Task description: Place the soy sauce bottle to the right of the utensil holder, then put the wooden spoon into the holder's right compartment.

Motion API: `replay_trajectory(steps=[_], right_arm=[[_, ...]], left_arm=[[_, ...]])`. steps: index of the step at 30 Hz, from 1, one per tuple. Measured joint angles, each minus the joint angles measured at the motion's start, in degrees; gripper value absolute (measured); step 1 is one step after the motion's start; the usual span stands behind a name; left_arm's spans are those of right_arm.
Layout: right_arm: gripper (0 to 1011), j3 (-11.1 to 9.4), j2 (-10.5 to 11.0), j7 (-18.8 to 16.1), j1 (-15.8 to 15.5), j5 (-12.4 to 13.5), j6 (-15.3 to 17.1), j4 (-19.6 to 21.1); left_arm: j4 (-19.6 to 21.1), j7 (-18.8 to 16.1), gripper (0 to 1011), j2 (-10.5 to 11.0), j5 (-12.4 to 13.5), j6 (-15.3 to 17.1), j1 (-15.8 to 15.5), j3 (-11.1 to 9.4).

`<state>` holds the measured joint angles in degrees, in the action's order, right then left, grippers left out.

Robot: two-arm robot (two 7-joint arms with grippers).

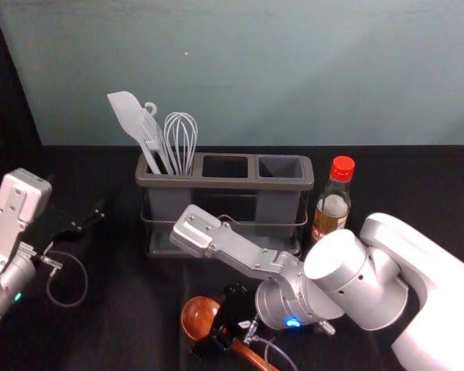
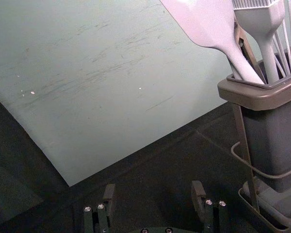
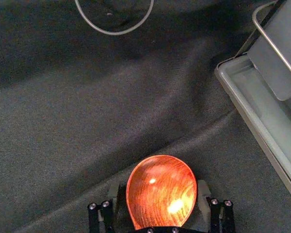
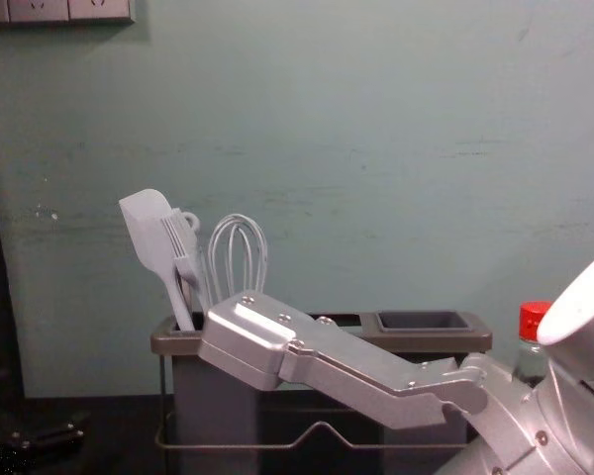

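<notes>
Has right hand (image 1: 218, 321) low over black-covered counter (image 1: 139, 328), with fingers wide apart and wooden spoon (image 1: 199, 317) between them. Shows the bowl hollow side up, poking out to that hand's left, and the handle slanting nearer and to its right. Looks ungripped, but finger contact is hard to tell from here. Puts utensil holder (image 1: 216, 184) straight ahead of right hand, with white spatula (image 1: 128, 116) and whisk (image 1: 181, 135) upright in the left compartment, ahead and to the hand's left. Has soy sauce bottle (image 1: 334, 202) standing ahead and to the hand's right, just beside the holder's right end. Has left hand (image 1: 90, 218) parked well apart, left of the holder, also spread wide.
</notes>
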<state>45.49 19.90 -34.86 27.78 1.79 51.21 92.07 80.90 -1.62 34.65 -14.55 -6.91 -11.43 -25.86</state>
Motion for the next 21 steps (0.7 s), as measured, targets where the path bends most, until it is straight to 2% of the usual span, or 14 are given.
replay_trajectory(steps=[5, 7, 21], right_arm=[[932, 0.0, 0.0, 0.0, 0.0, 0.0, 0.0, 0.0], [848, 0.0, 0.0, 0.0, 0.0, 0.0, 0.0, 0.0], [841, 0.0, 0.0, 0.0, 0.0, 0.1, 0.0, 0.1]], left_arm=[[0.0, 0.0, 1011, 0.0, 0.0, 0.0, 0.0, 0.0], [0.0, 0.0, 1012, 0.0, 0.0, 0.0, 0.0, 0.0], [0.0, 0.0, 1012, 0.0, 0.0, 0.0, 0.0, 0.0]])
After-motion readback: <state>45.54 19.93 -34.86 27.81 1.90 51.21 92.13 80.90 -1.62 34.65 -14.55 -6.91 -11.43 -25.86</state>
